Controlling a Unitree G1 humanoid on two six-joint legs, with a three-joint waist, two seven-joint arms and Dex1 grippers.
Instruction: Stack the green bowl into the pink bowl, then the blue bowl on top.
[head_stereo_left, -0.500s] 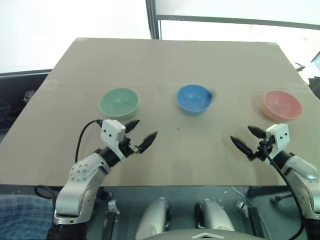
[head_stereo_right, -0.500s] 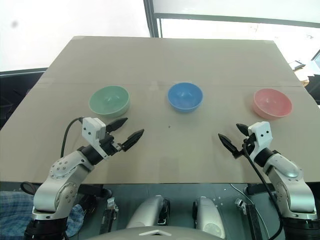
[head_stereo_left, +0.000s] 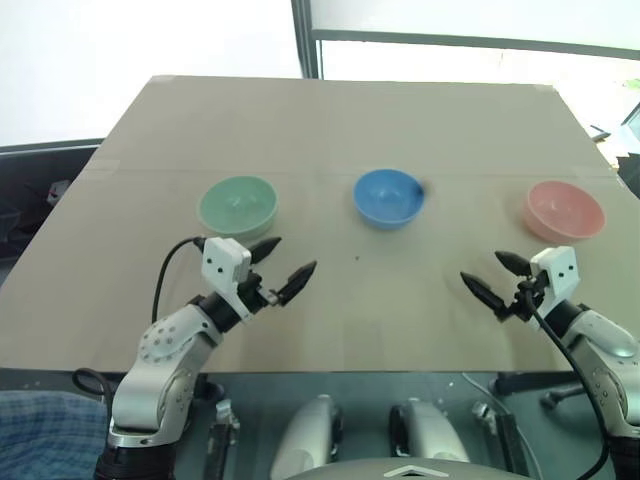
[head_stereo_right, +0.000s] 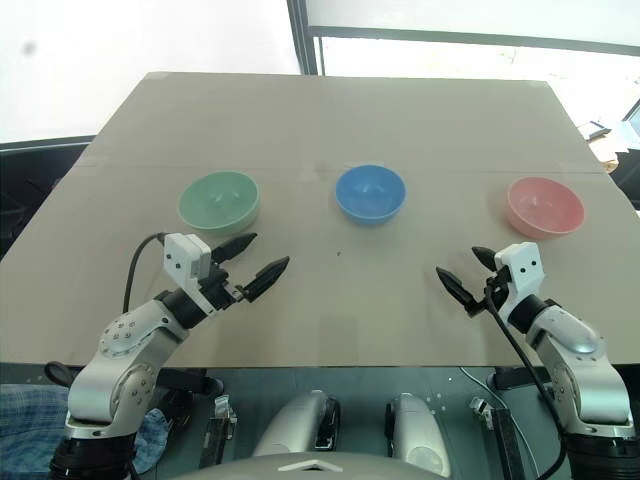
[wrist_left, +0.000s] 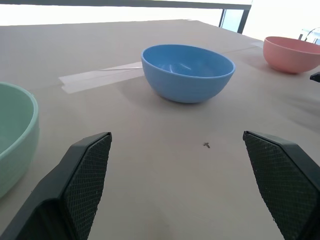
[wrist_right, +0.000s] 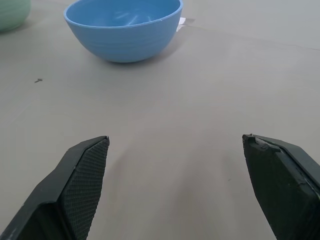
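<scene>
Green bowl (head_stereo_left: 237, 206): upright and empty on the table (head_stereo_left: 330, 120), on my left; it sits just beyond my left gripper, apart from it.
Blue bowl (head_stereo_left: 388, 197): upright in the middle of the row, between the green and the pink; nothing in it.
Pink bowl (head_stereo_left: 564, 211): upright on my right, near the table's right edge; just beyond my right gripper, not touching.
Row: all three bowls stand well apart from each other; none is stacked.
My left gripper (head_stereo_left: 283, 265): fingers spread wide, holding nothing; it hovers above the table, angled toward the middle.
My right gripper (head_stereo_left: 496, 278): fingers spread wide and empty; angled inward toward the blue bowl.
Table surface: a small dark speck (wrist_left: 206, 145) lies near the blue bowl; possibly a crumb, too small to tell.
</scene>
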